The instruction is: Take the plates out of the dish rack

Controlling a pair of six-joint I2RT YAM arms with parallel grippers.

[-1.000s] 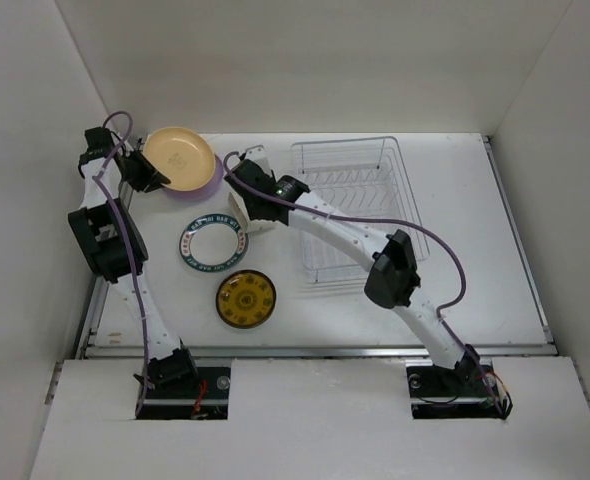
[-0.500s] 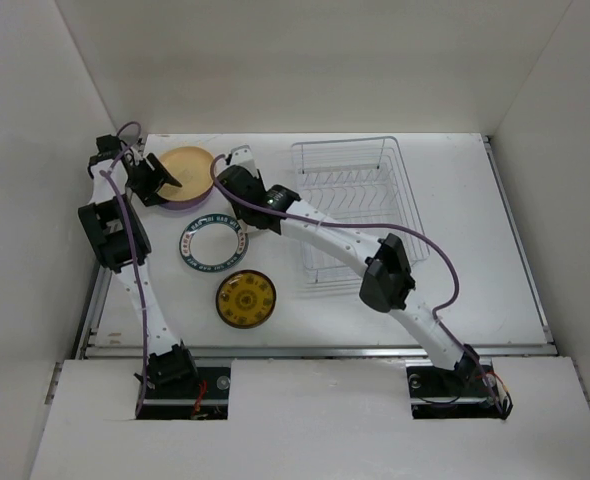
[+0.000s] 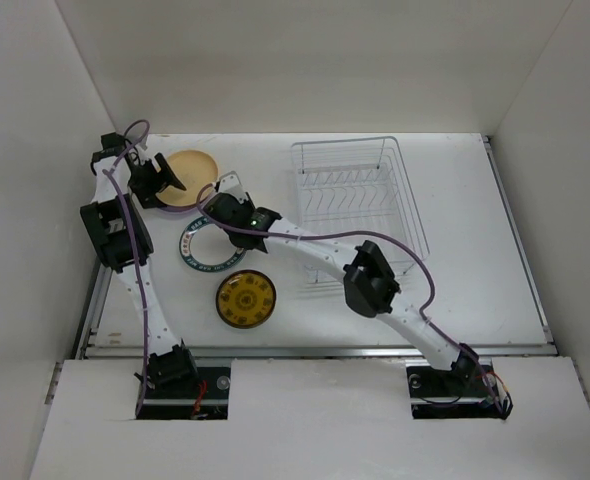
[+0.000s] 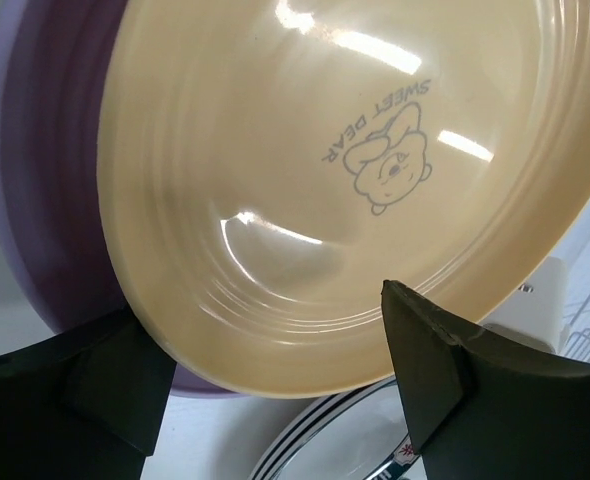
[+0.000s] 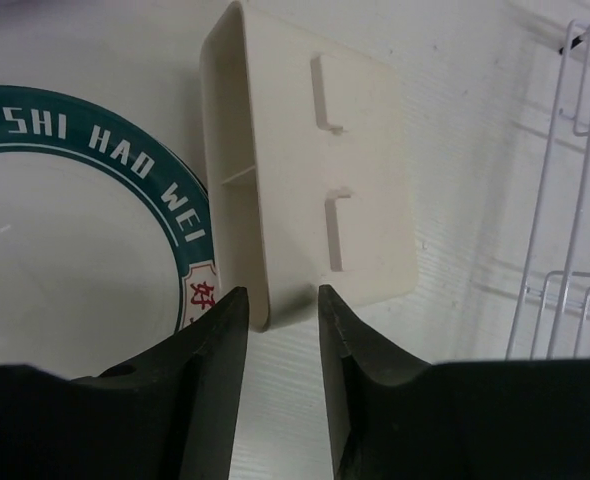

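- tan plate (image 4: 305, 200) lies nested on the lavender plate (image 4: 45, 180), dead ahead of the left gripper (image 4: 270, 320), rim between its wide-spread jaws, nothing clamped.
- right gripper (image 5: 282, 300) shows a narrow slit; cannot tell whether it nips the cream cup (image 5: 305, 170).
- dish rack (image 3: 360, 190) sits well right, nearer the right arm.

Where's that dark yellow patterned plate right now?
In the overhead view, the yellow patterned plate lies on the table, just toward the near edge from the teal-rimmed plate, left of the dish rack.
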